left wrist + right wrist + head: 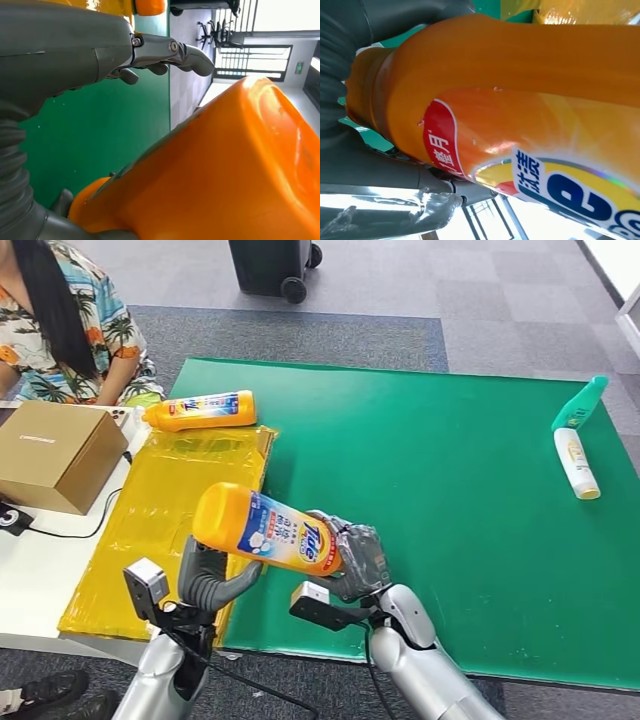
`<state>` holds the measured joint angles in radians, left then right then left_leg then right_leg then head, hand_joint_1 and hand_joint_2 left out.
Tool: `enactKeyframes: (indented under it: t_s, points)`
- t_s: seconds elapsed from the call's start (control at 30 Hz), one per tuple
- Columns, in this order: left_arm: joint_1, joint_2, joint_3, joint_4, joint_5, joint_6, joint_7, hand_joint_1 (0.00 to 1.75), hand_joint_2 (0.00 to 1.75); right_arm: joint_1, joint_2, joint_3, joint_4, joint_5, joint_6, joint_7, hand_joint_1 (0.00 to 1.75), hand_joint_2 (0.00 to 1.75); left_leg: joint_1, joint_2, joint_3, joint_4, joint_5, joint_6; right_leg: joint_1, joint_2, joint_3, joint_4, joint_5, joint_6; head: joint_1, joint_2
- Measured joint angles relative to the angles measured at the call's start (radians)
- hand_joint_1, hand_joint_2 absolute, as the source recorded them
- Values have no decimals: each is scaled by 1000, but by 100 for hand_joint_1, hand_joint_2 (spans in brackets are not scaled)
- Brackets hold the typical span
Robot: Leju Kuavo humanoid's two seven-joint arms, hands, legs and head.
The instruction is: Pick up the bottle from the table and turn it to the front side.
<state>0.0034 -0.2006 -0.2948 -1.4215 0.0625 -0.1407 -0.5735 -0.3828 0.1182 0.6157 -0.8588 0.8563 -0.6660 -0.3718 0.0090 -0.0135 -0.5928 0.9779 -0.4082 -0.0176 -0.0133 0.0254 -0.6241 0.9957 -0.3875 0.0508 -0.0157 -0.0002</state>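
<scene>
Both arms enter low in head view. Green table mat (468, 500) lies under and beyond both hands. Orange plastic Tide detergent bottle (264, 530) is lifted clear of it, lying sideways, printed label up toward the camera. Right hand (355, 558) grips the neck end; left hand (215, 580) cups under the base, fingers apart (contact unclear). Judgement: pick done, label looks turned to front; set-down may be left. Second orange bottle (202, 410) lies well beyond the left hand.

Orange Tide bottle (268, 530) held sideways above the green mat, label showing.
</scene>
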Motion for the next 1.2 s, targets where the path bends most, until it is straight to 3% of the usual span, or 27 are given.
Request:
enactKeyframes:
  t_s: [0.77,0.9,1.2]
  points:
    - [-10,7,-51,-30,13,-48,-12,0,175,-70,-20,126,120,122,30,45,175,175,0,0,0,0,0,0,0,0,-1,0,0,0,0,0]
    - [-9,8,-55,-35,12,-57,-19,175,175,-85,-21,140,134,139,27,63,175,175,0,0,0,0,0,0,0,0,-1,0,0,0,0,0]
    - [-6,10,-56,-48,-2,-53,-41,175,175,-105,-22,161,154,168,30,99,175,175,0,0,0,0,0,0,0,0,-1,0,0,0,0,0]
